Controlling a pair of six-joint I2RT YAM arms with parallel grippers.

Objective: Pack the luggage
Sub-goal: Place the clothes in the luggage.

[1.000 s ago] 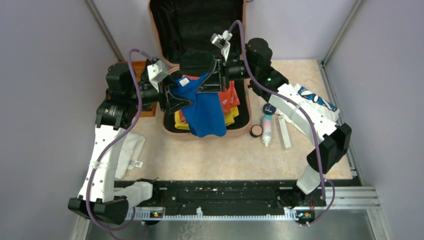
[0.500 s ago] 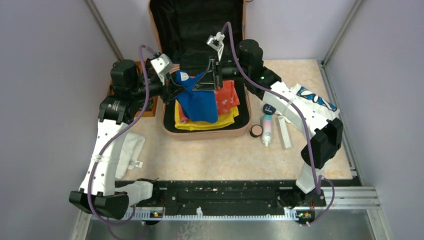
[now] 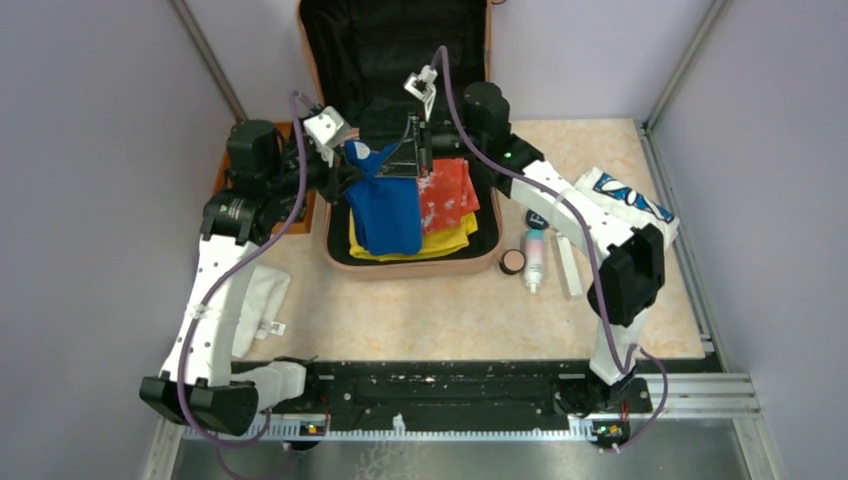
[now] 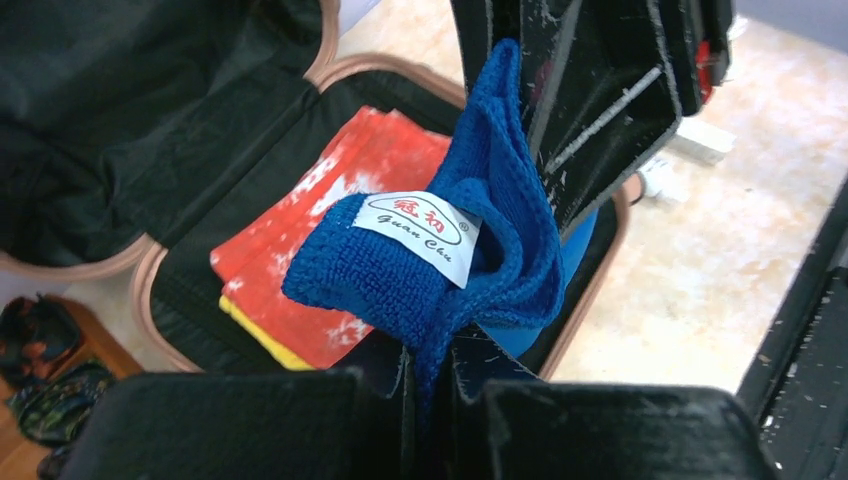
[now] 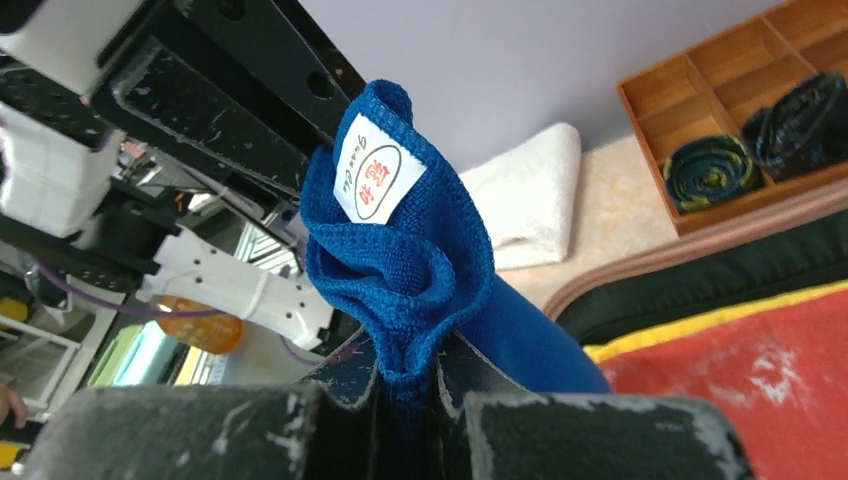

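The luggage [image 3: 478,245] lies open, its black-lined lid propped up at the back. Inside it, a red cloth [image 3: 448,193] lies on a yellow cloth [image 3: 445,240]. A blue cloth [image 3: 387,212] drapes over the luggage's left half, lifted at its back edge. My left gripper [image 3: 352,166] and right gripper [image 3: 404,162] are close together, each shut on a bunched corner of it. In the left wrist view the blue cloth [image 4: 470,275], with a white label, rises from my left gripper [image 4: 430,375]. The right wrist view shows the blue cloth [image 5: 400,260] pinched in my right gripper [image 5: 405,385].
An orange compartmented tray [image 5: 740,120] holding dark rolled items stands left of the luggage. A white towel [image 3: 255,298] lies front left. To the right lie a bottle [image 3: 535,258], a round lid [image 3: 513,262], a white stick [image 3: 568,265] and a blue-patterned white cloth [image 3: 625,195].
My left gripper has shut on the blue cloth. Both grippers moved back, with the cloth now over the luggage's left half.
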